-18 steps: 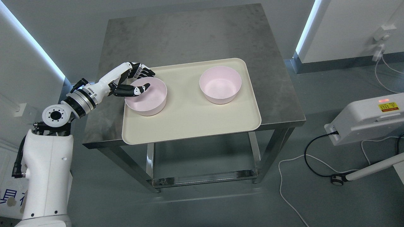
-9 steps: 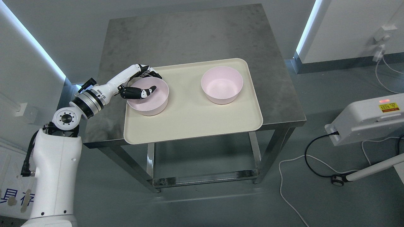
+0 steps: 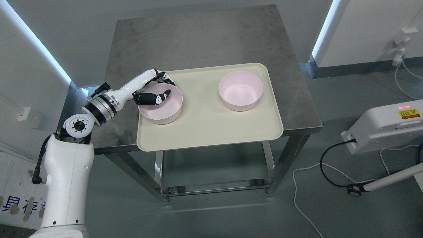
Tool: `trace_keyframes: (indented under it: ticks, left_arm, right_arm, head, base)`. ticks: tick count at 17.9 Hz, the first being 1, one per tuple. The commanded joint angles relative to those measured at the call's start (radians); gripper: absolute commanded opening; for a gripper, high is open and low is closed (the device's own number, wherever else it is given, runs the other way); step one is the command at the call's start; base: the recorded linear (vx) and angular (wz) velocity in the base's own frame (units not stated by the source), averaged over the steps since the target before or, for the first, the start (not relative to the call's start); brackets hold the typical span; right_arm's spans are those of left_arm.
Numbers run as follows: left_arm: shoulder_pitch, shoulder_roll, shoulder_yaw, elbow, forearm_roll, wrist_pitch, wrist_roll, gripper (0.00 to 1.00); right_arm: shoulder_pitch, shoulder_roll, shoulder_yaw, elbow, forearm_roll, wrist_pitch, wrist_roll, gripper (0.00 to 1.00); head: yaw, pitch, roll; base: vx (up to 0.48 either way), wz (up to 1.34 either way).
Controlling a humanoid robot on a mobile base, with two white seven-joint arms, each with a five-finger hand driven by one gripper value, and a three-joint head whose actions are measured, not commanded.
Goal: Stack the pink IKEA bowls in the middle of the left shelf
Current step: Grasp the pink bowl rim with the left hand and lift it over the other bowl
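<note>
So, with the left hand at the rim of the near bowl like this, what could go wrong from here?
1. The left hand holds the left pink bowl only at its far-left rim, thumb inside; on lifting, the bowl may tilt or slip out.
2. The tray overhangs the table's front edge; a push or drag could shift it further.
3. Carried low, the bowl could knock the right pink bowl.

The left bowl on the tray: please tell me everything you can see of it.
The left bowl is pale pink, round, deep and plain, and looks like matte plastic. It is empty and stands upright on the left part of the cream tray. The left hand grips its far-left rim, thumb inside and fingers outside. It stands apart from the other bowl.
</note>
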Motion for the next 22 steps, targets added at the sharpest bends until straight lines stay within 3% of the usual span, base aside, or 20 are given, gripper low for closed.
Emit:
trace_keyframes:
  ticks: [1,3,7,9,13,15,19,22]
  left_arm:
    - [-0.079,-0.044,0.099,-0.004,0.01,-0.004,-0.008,0.0]
    - [-0.125,-0.063,0.095,-0.026,0.052,-0.002,-0.019,0.0]
    - [-0.234,-0.17,0.067,-0.052,0.061,-0.001,-0.083,0.0]
    - [-0.253,-0.242,-0.055,-0.057,0.06,0.005,-0.111,0.0]
    - [-0.277,-0.242,-0.444,-0.043,0.066,0.071,-0.009,0.01]
    - [-0.289,-0.242,-0.576,-0.018,0.069,0.12,0.047,0.01]
    - [-0.308,-0.242,-0.678,0.047,0.096,0.18,0.149,0.01]
    - [-0.322,-0.242,-0.643,0.074,0.106,0.182,0.162,0.01]
  right_arm:
    - [0.0,-0.017,-0.005,-0.017,-0.002,0.001,0.0,1.0]
    - [0.0,-0.017,-0.005,-0.017,-0.002,0.001,0.0,1.0]
    - [0.0,-0.017,-0.005,-0.017,-0.002,0.001,0.0,1.0]
    - [0.0,-0.017,-0.005,-0.017,-0.002,0.001,0.0,1.0]
    - [0.0,-0.017,-0.005,-0.017,-0.002,0.001,0.0,1.0]
    - [0.0,-0.017,-0.005,-0.017,-0.002,0.001,0.0,1.0]
    - [0.0,-0.017,-0.005,-0.017,-0.002,0.001,0.0,1.0]
    - [0.0,-0.017,-0.005,-0.017,-0.002,0.001,0.0,1.0]
  head:
    - [0.0,0.0,0.0]
    - [0.0,0.0,0.0]
    - [0.0,0.0,0.0]
    - [0.0,0.0,0.0]
    - [0.0,0.0,0.0]
    - [0.0,0.0,0.0]
    - [0.0,0.0,0.0]
    - [0.0,0.0,0.0]
  base:
    - [0.0,0.0]
    - [0.0,0.0]
    - [0.0,-0.03]
    - [0.0,0.0]
    - [0.0,0.0]
    - [0.0,0.0]
    - [0.0,0.0]
    - [0.0,0.0]
